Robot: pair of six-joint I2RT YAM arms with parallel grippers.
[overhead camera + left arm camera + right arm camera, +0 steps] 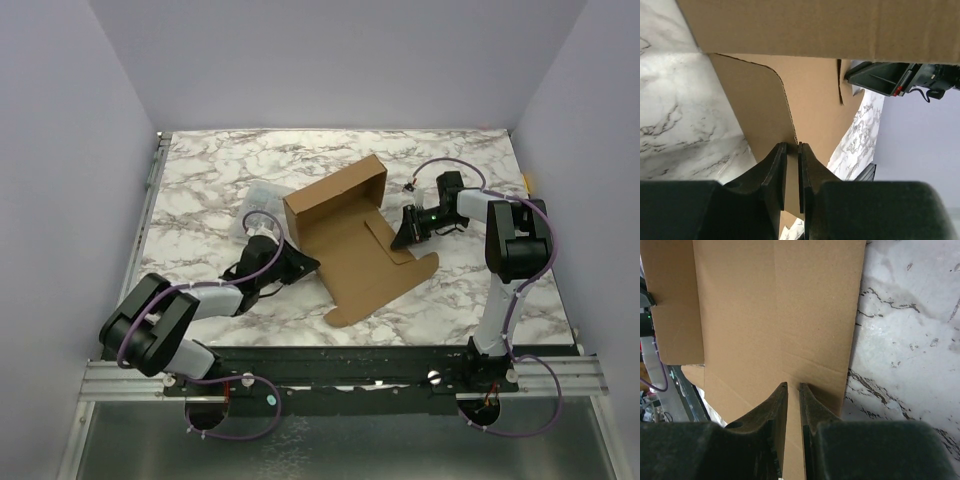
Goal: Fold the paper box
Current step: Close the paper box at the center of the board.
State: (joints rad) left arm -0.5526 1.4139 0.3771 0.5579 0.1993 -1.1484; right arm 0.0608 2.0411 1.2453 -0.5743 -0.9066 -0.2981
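The paper box (372,275) is a brown cardboard sheet lying in the middle of the table, its back part folded up into a wall (335,192). My left gripper (303,263) is at the sheet's left edge. In the left wrist view it (792,145) is slightly open at a round-cornered flap of the box (755,110). My right gripper (401,239) is at the sheet's right side by a small flap. In the right wrist view its tips (793,385) are shut with a thin slit between them and rest on the flat cardboard (765,315).
A small clear plastic case (258,203) lies just left of the box, behind my left gripper. Purple walls close in the marble table (200,170) on three sides. My right arm (890,80) shows beyond the cardboard in the left wrist view.
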